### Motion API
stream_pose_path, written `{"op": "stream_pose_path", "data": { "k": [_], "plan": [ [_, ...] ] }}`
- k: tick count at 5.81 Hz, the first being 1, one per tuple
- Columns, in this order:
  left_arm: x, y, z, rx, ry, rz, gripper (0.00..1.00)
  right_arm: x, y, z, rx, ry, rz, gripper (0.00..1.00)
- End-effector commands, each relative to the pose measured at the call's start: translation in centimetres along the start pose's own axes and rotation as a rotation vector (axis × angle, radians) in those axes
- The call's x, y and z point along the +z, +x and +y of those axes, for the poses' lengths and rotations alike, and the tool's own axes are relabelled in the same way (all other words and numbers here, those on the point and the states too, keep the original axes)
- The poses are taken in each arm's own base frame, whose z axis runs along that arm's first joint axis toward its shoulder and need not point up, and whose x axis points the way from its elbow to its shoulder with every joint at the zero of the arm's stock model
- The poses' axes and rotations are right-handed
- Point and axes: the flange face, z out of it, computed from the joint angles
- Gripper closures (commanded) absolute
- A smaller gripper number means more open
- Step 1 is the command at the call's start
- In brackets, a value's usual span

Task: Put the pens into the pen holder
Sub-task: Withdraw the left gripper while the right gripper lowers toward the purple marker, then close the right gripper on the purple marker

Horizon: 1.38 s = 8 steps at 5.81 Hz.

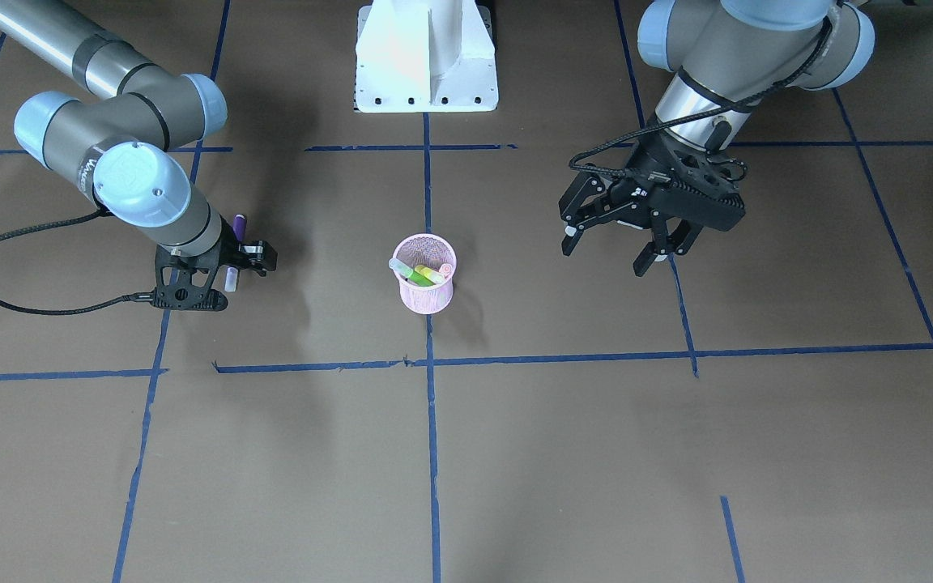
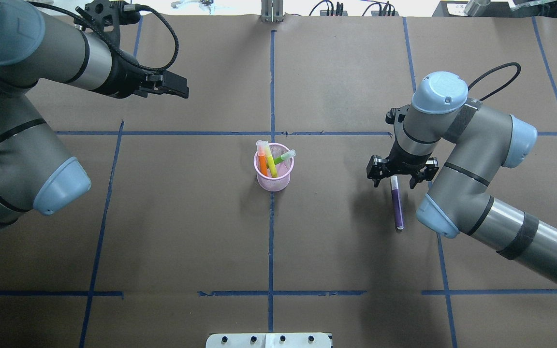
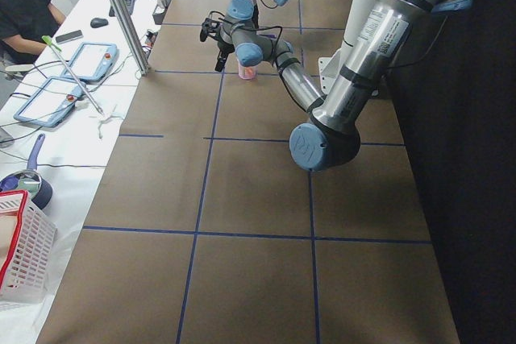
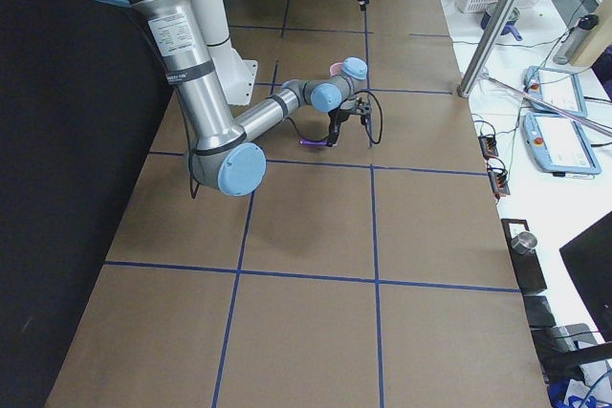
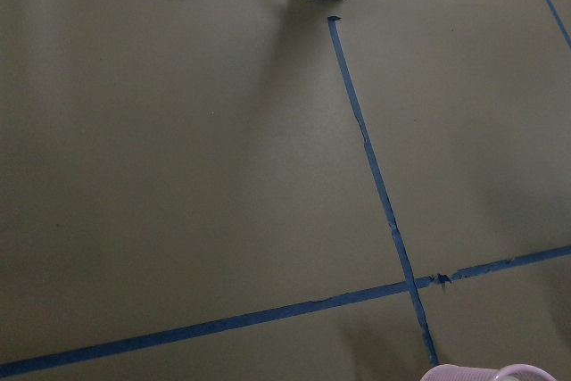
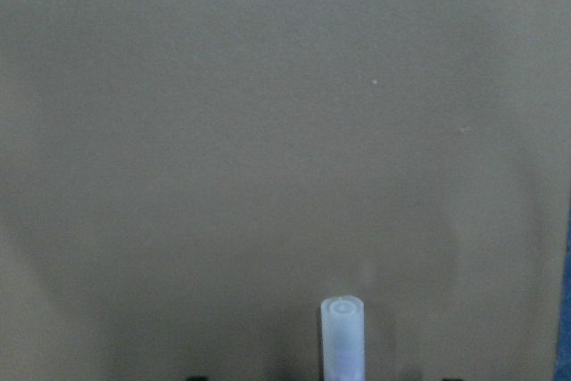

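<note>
The pink mesh pen holder [image 2: 273, 169] [image 1: 424, 283] stands upright at the table's middle, on a blue tape line. It holds three pens [image 2: 270, 162], orange, yellow and green. A purple pen [image 2: 397, 205] [image 4: 313, 143] lies flat on the paper to the holder's right. My right gripper [image 2: 394, 181] [image 1: 233, 267] is low over its pale cap end [image 6: 343, 336], open, with a finger on either side. My left gripper [image 1: 611, 249] [image 2: 180, 91] hangs open and holds nothing, up off the table, on the far left side of the holder. Only the holder's rim [image 5: 482, 372] shows in the left wrist view.
Blue tape lines [image 2: 271, 87] cross the brown paper. The white robot base [image 1: 426, 57] sits at the robot's edge. Beside the table are tablets [image 3: 89, 60], a white basket [image 3: 20, 247] and a seated person [image 3: 24, 6].
</note>
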Motion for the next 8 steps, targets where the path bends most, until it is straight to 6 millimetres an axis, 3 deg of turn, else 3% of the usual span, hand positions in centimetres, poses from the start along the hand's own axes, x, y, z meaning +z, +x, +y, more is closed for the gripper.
{"op": "stream_pose_path", "data": {
  "k": [1, 2, 5, 6, 7, 8],
  "plan": [
    [-0.1, 0.04, -0.08, -0.006, 0.002, 0.003, 0.0, 0.52, 0.36, 0.01, 0.002, -0.03, -0.006, 0.38],
    [-0.07, 0.1, -0.03, -0.027, 0.003, 0.003, 0.0, 0.53, 0.39, 0.14, 0.004, -0.041, -0.01, 0.56],
    [-0.41, 0.05, -0.16, -0.027, 0.008, 0.008, 0.0, 0.97, 1.03, 0.35, 0.007, -0.048, -0.006, 0.57],
    [-0.54, 0.06, -0.22, -0.028, 0.011, 0.01, 0.0, 0.92, 0.92, 0.47, 0.005, -0.048, -0.007, 0.69],
    [-0.64, -0.03, -0.35, -0.029, 0.014, 0.009, 0.0, 0.85, 0.82, 0.47, 0.003, -0.047, -0.009, 1.0],
    [-0.64, -0.03, -0.35, -0.029, 0.014, 0.009, 0.0, 0.85, 0.65, 0.64, -0.001, -0.048, -0.01, 1.0]
  ]
}}
